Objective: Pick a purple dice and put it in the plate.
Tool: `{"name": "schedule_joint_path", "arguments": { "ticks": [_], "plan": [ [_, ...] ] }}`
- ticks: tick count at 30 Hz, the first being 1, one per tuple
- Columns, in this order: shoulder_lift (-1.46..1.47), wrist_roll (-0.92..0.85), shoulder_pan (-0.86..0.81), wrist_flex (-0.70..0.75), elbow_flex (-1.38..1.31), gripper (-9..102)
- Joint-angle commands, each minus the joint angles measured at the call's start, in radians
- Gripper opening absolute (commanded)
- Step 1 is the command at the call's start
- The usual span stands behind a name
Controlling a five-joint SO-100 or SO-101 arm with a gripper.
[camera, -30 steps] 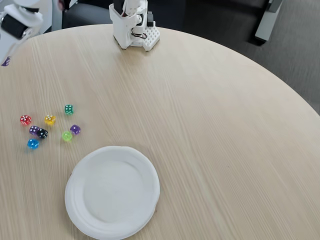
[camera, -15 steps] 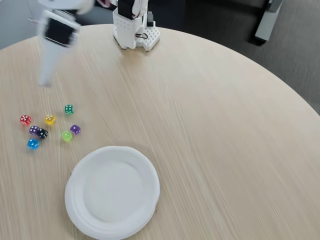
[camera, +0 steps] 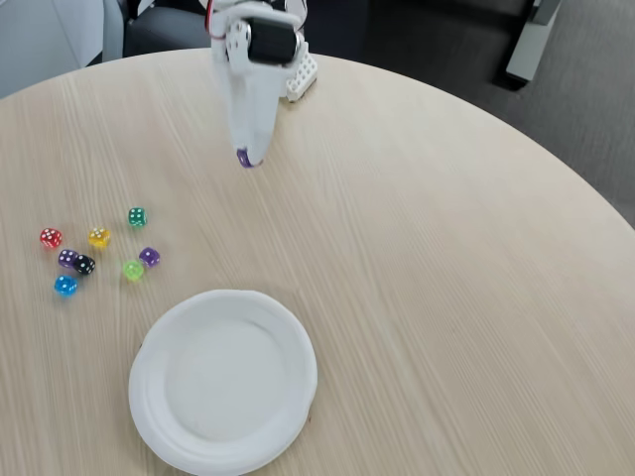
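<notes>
In the fixed view my white gripper point(camera: 245, 157) hangs point-down over the far middle of the table, shut on a small purple dice point(camera: 244, 159) that shows at its tip. The white plate point(camera: 298, 342) lies near the front edge, well below and slightly left of the gripper, with nothing in it. Another purple die point(camera: 149, 257) rests on the table among the coloured dice at the left.
The cluster at the left holds a red die point(camera: 50, 238), a yellow die point(camera: 98, 238), a green die point(camera: 137, 216), a lilac die point(camera: 67, 258), a black die point(camera: 84, 265), a lime die point(camera: 133, 270) and a blue die point(camera: 65, 286). The arm's base point(camera: 304, 73) stands at the far edge.
The gripper has swung from the far left edge to the right, now over the table's far middle, carrying the purple dice. The dice on the table and the plate have not moved.
</notes>
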State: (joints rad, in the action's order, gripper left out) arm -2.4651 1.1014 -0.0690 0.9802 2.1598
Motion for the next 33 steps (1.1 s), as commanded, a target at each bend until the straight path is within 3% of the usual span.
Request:
{"name": "schedule_joint_path", "arguments": {
  "ticks": [1, 17, 25, 33],
  "plan": [
    [-0.057, -0.083, 0.012, -0.012, -0.021, 0],
    [-0.048, -0.158, 0.029, -0.018, 0.003, 0],
    [0.058, -0.172, 0.012, -0.23, 0.129, 0],
    [0.311, -0.13, 0.012, -0.285, 0.112, 0]
  ]
}}
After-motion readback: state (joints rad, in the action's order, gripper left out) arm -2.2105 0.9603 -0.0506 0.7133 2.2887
